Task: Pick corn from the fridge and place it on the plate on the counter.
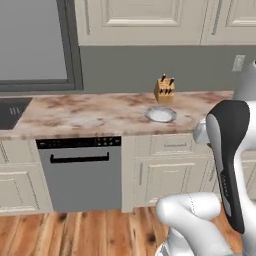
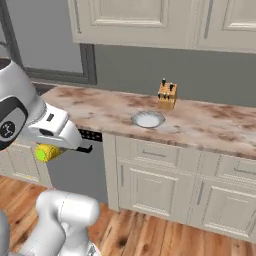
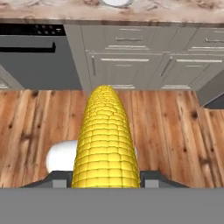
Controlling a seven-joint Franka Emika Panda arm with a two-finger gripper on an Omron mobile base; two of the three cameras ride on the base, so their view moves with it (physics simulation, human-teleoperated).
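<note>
Carrying: corn (image 3: 106, 140) clenched in the tool (image 3: 106, 178), high over the wood floor.
Ahead: plate (image 2: 148, 119) up on the surface (image 2: 210, 125).
Next: lift, reach forward over the plate, release.

No text, label, brand, number or sign can be read anywhere. The dishwasher (image 1: 80, 172) has a row of small pale marks along its dark control strip, but they are too blurred to make out as letters or figures. The knife block (image 1: 164, 91) and the cupboard fronts carry no writing.
</note>
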